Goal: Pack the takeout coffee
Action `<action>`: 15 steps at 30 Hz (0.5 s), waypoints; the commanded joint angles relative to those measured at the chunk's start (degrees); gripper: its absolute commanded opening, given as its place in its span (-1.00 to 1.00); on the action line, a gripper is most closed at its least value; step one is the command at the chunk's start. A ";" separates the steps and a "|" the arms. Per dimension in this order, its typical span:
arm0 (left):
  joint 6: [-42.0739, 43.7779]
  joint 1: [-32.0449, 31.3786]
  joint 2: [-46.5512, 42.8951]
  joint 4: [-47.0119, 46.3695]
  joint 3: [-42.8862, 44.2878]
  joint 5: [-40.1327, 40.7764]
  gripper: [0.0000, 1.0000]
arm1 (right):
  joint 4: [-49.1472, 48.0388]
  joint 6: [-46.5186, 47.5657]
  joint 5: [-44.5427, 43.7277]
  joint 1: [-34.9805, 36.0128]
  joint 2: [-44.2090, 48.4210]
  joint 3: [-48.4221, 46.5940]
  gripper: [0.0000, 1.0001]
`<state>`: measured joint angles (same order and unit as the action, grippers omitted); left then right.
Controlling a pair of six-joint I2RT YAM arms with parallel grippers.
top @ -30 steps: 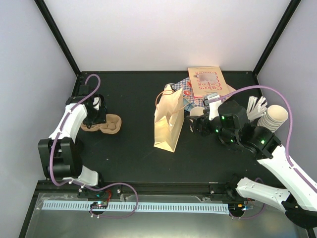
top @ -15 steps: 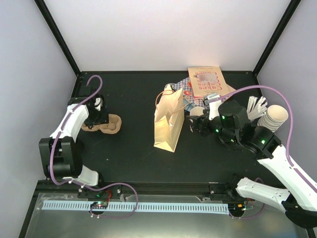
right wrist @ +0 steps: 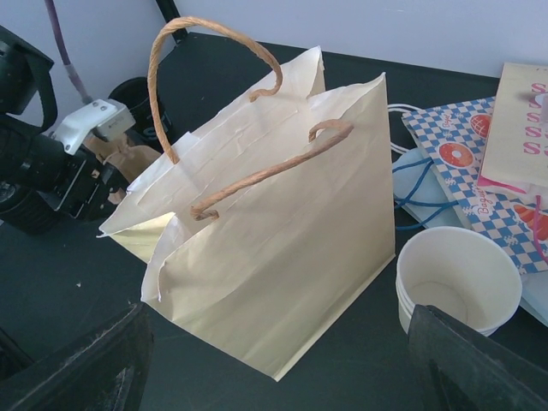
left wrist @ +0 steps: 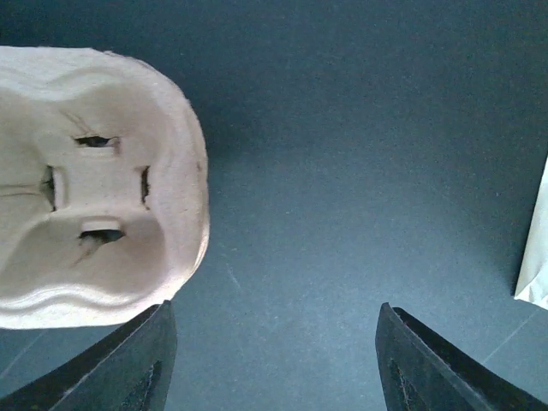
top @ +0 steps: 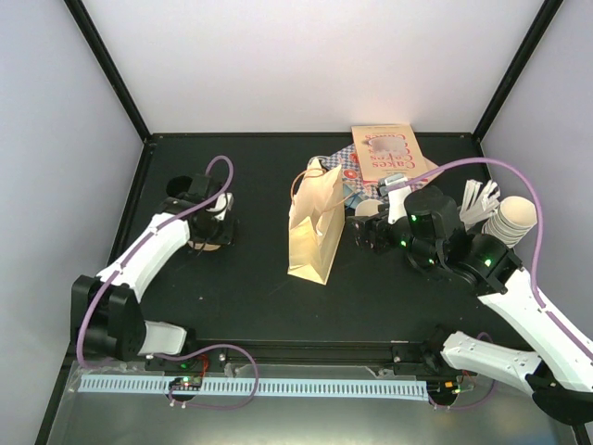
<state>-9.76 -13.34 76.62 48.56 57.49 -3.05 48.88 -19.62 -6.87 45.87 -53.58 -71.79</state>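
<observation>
A round black lid (top: 179,189) shows at the far left of the top view, and as a dark round shape in the right wrist view (right wrist: 137,96). It looks like the takeout coffee, but its cup body is hidden. My left gripper (top: 217,232) is open and empty over the table (left wrist: 274,372), just right of a brown cup carrier (left wrist: 94,188). The tan paper bag (top: 315,227) stands open in the middle (right wrist: 282,231). My right gripper (top: 363,234) is open and empty, high beside the bag's right side (right wrist: 282,377).
A lidless cream cup (right wrist: 458,278) stands right of the bag. Nested cups (top: 514,221), white cutlery (top: 480,199), printed paper bags and a box (top: 384,153) lie at the back right. The bag's edge (left wrist: 535,257) shows at the right of the left wrist view.
My left arm has swung right, off the cup carrier and toward the bag, uncovering the black lid. My right arm has barely moved.
</observation>
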 commanded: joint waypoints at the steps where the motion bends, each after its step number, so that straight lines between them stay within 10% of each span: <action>1: -1.63 -1.62 2.94 -2.17 0.24 -1.34 0.31 | -1.06 -0.33 0.52 -0.20 0.23 -0.90 0.68; 15: -2.48 -2.74 7.03 -2.25 2.90 3.92 0.10 | -0.57 -0.62 -0.48 -0.20 1.02 -0.28 0.68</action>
<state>-11.16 -15.75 84.60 47.16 57.93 -2.28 48.88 -19.86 -6.92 45.87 -53.41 -71.79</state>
